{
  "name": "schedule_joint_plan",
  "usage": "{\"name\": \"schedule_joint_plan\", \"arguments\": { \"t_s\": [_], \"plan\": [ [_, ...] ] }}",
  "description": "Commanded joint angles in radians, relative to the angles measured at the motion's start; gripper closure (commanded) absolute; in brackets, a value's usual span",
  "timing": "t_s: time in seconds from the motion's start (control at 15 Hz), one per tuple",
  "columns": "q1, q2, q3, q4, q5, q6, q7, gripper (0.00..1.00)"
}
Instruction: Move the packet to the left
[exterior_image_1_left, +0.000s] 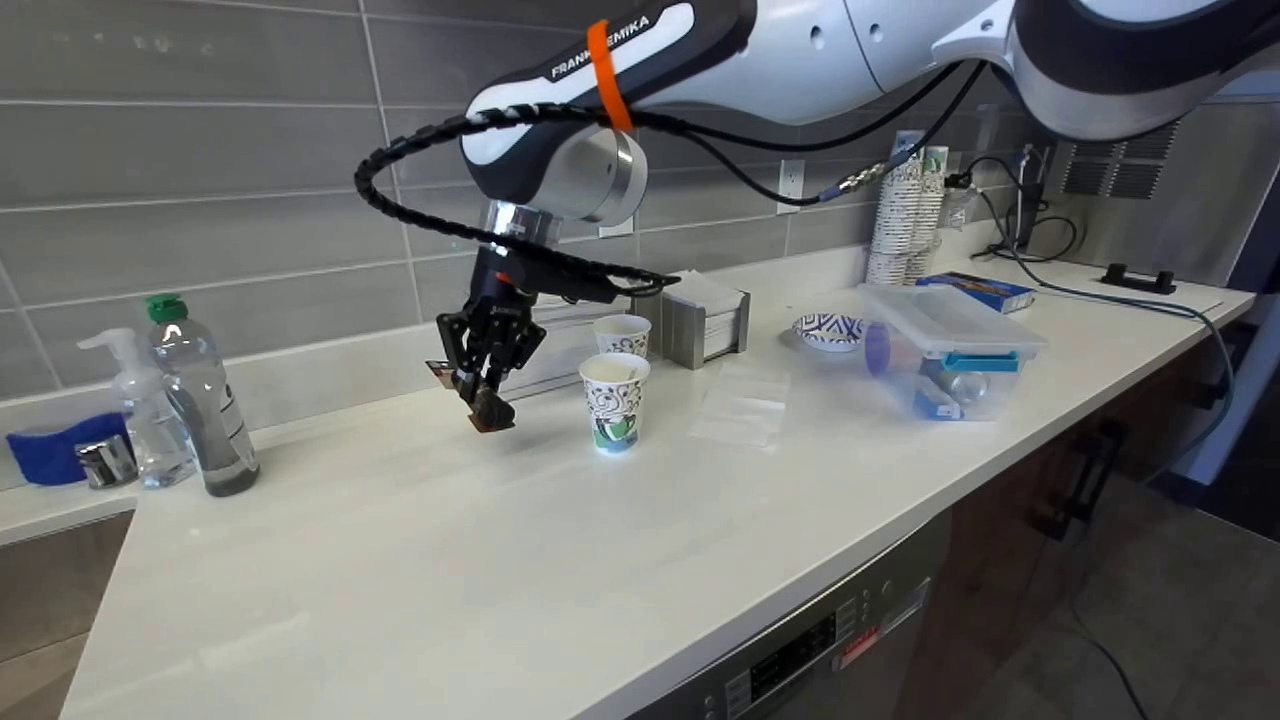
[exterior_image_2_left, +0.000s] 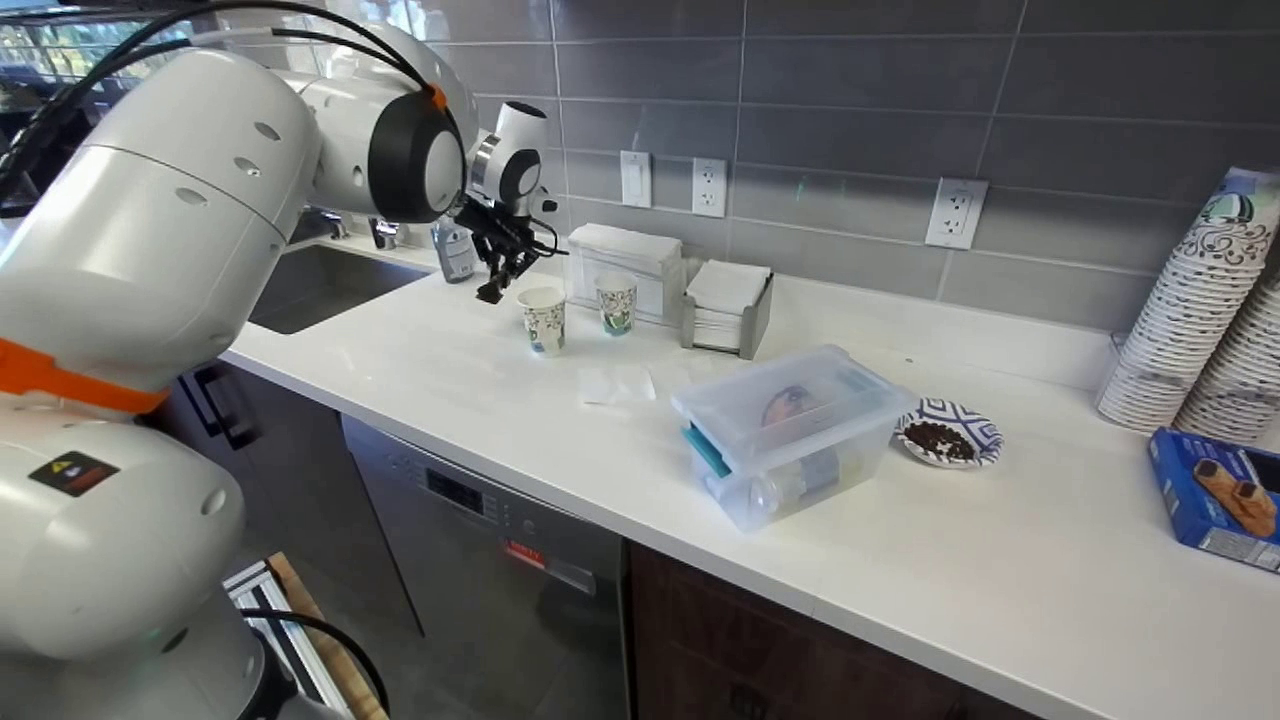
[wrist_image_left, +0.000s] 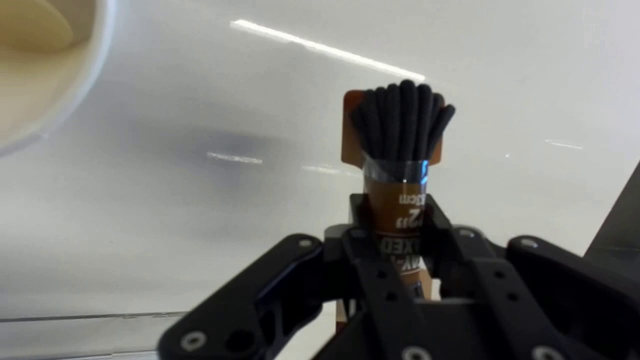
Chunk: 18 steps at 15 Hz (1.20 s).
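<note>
I see jaws pinching a brown-labelled packet (wrist_image_left: 396, 206) of round black cords (wrist_image_left: 406, 120) over the glossy table (exterior_image_1_left: 420, 560), near a swirl-printed paper cup (exterior_image_1_left: 613, 402).

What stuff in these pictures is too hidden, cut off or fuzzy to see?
Some of the packet: in the wrist view, the end effector hides it.
The inside of the paper cup: blurry, and cut off by the wrist view's left and top edges.
The blue box: in an exterior view, the right edge cuts it off.
The dishwasher display: too small to read in both exterior views.
</note>
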Motion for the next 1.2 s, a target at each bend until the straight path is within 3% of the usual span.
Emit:
{"name": "schedule_joint_plan", "arguments": {
  "t_s": [0.0,0.2,0.27,0.33,0.4,0.8,1.13],
  "plan": [
    [0.037,0.049,-0.041,0.084,-0.066,-0.055,0.059,0.93],
    [0.05,0.059,-0.065,0.104,-0.1,-0.093,0.091,0.93],
    [0.053,0.061,-0.07,0.11,-0.106,-0.104,0.105,0.78],
    [0.053,0.053,-0.077,0.103,-0.098,-0.1,0.105,0.49],
    [0.046,0.049,-0.07,0.111,-0.087,-0.113,0.1,0.48],
    [0.025,-0.089,-0.074,0.078,-0.099,-0.077,0.063,0.04],
    [0.041,-0.306,-0.117,-0.145,-0.128,-0.044,0.138,0.0]
  ]
}}
